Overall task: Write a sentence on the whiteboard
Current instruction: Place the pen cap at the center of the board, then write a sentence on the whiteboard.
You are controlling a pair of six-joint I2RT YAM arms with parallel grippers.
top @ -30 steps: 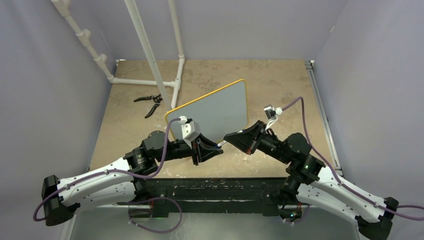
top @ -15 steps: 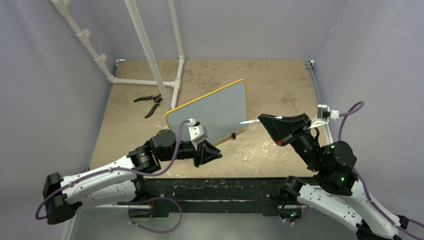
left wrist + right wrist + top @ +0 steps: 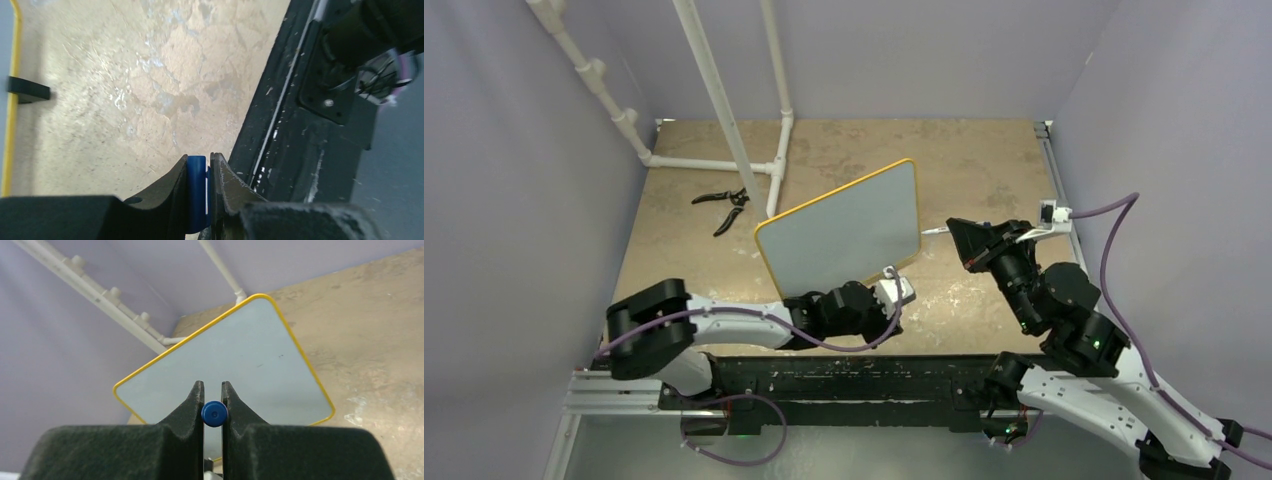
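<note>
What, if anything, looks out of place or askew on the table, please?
A pair of pliers lies at the far left beside the white pipes, unrelated to writing. The whiteboard sits turned at an angle to the edges of the table, its face blank. Nothing looks spilled or broken.

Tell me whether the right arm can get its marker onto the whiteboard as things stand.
Probably yes. The right hand holds the marker beside the whiteboard, pointing at its bare face; nothing lies between. The left hand, holding the cap, sits clear at the near edge.
</note>
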